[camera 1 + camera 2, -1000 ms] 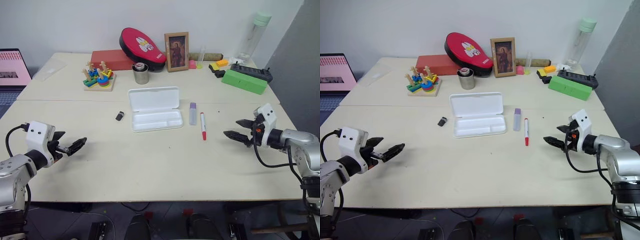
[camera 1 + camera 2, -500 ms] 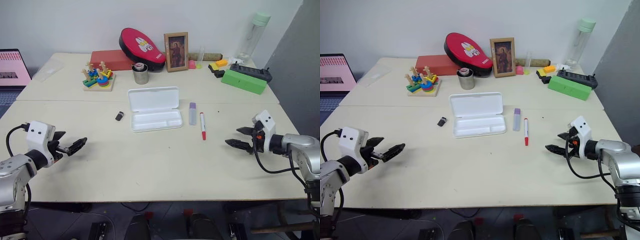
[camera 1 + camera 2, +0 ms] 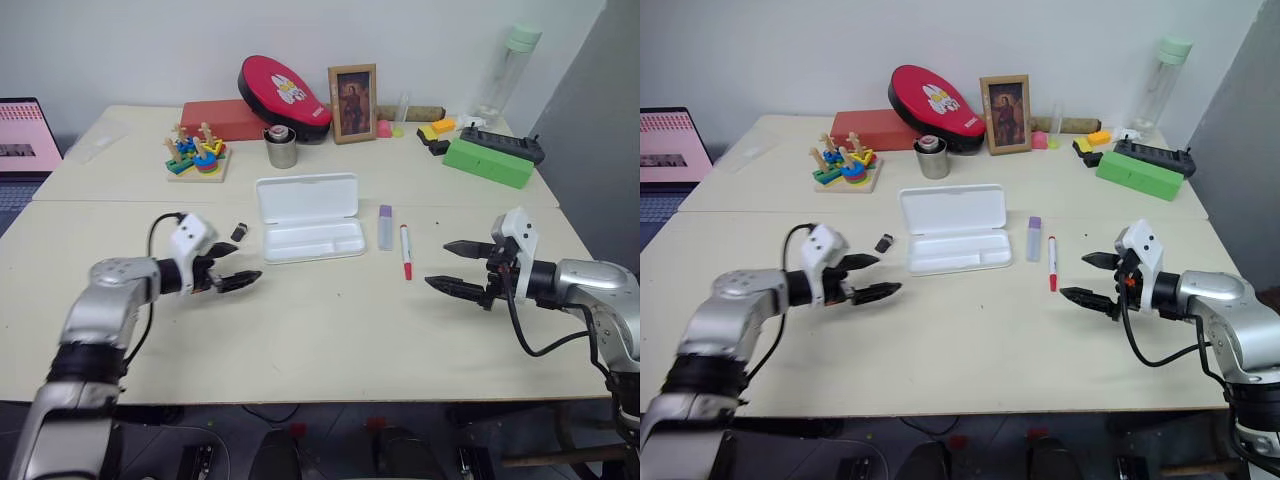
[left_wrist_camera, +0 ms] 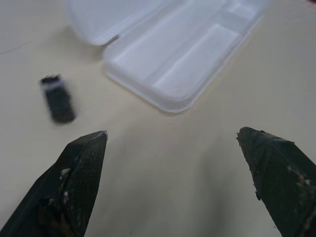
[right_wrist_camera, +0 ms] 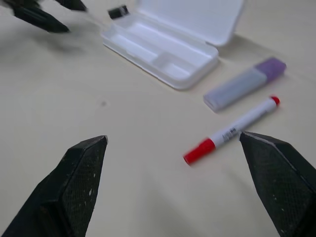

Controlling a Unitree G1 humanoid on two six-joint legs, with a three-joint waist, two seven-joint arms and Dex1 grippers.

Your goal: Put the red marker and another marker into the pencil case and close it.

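The white pencil case [image 3: 308, 217] lies open in the middle of the table, lid flat behind its compartmented tray [image 4: 173, 54]. Right of it lie the short lilac marker [image 3: 385, 227] and, beside that, the slim red marker [image 3: 405, 252], red cap toward me. My left gripper [image 3: 245, 266] hovers open just left of the case's front corner, holding nothing. Right of the red marker, a short gap away, my right gripper [image 3: 438, 263] is open and empty, pointing at it. The right wrist view has both markers, red [image 5: 232, 131] and lilac [image 5: 244, 83], ahead of the open fingers.
A small black object [image 3: 239, 232] lies left of the case, close to my left gripper. Along the back stand a metal cup [image 3: 282, 148], a wooden stacking toy [image 3: 197, 155], a red box, a picture frame, a green box [image 3: 489, 162] and a bottle.
My left gripper has swung from the table's near left corner rightward and forward, up to the case. The right gripper has moved left toward the red marker. Both stay open.
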